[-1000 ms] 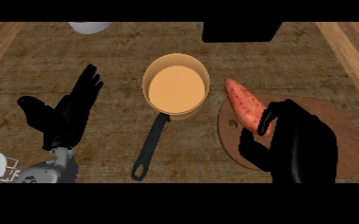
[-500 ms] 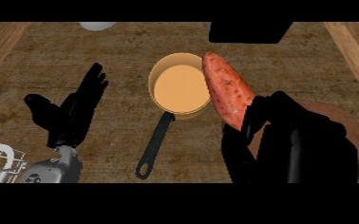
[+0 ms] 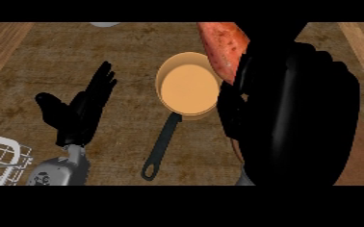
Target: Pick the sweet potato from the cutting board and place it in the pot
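Right hand (image 3: 295, 120) fills frame right, fingers curled round sweet potato (image 3: 224, 48), held at upper centre-right, overlapping the pot's (image 3: 188, 87) right rim. Pot mid-frame, dark handle running lower left. Left hand (image 3: 78, 108) open, frame left.

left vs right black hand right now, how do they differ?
The left black hand is open, fingers straight and pointing up, holding nothing; the right black hand is curled round the reddish-orange sweet potato. The left hand shows at the view's left, apart from the tan pot with a dark handle; the right hand looms larger, beside the pot's right rim. Both are black.
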